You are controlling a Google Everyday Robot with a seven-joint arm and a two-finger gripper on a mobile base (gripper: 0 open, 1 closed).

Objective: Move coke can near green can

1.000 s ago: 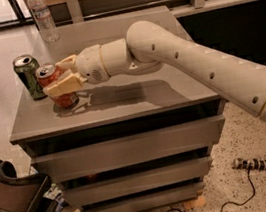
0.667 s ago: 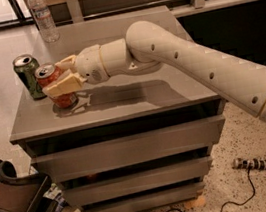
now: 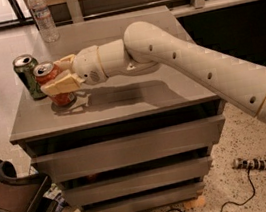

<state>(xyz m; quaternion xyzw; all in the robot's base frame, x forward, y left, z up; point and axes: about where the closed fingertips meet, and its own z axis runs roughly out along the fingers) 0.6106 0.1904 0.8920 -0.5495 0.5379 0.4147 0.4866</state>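
Gripper [image 3: 58, 75] releases the coke can [image 3: 45, 72], upright just beside the green can [image 3: 27, 76] on the cabinet top [image 3: 132, 100]; the move looks nearly done, with only withdrawal left.

The coke can [image 3: 45, 70] was seen between the opening fingers of the gripper [image 3: 52, 77], low over the table [image 3: 123, 110]. The green can [image 3: 27, 77] was stood just beyond the gripper's tip, and a water bottle [image 3: 43, 19] well behind it.
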